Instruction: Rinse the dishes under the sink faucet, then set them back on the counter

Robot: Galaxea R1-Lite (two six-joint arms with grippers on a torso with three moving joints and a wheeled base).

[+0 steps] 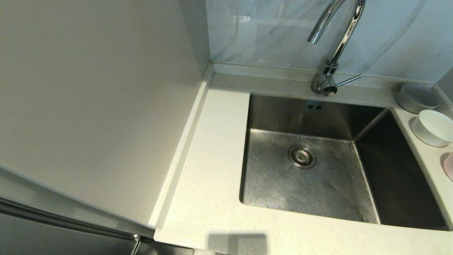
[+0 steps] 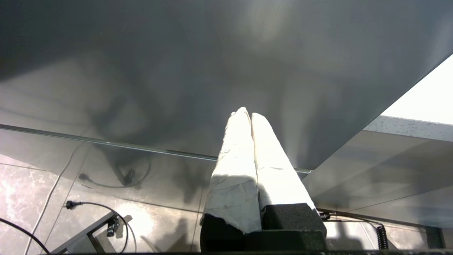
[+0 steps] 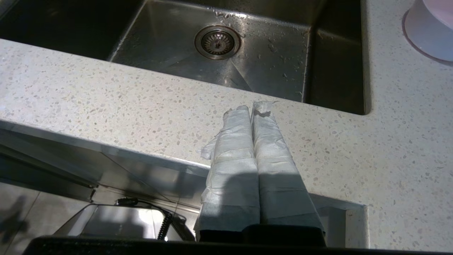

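Note:
Three bowls stand in a row on the counter (image 1: 212, 170) to the right of the sink (image 1: 329, 191): a grey-white bowl (image 1: 417, 97) at the back, a white bowl (image 1: 433, 127) in the middle, and a pale pink bowl (image 1: 449, 165) cut by the frame edge, also seen as the pink bowl (image 3: 430, 32) in the right wrist view. The chrome faucet (image 1: 334, 46) arches over the sink, which holds only its drain strainer (image 1: 302, 156). My right gripper (image 3: 252, 108) is shut and empty over the counter's front edge. My left gripper (image 2: 247, 114) is shut, low beside a grey cabinet panel. Neither arm shows in the head view.
A tall grey cabinet side (image 1: 99, 106) walls the counter's left. Marble-look tiles (image 1: 269, 32) rise behind the faucet, whose side lever (image 1: 348, 80) points right. Cables (image 2: 92, 205) lie on the tiled floor below my left gripper.

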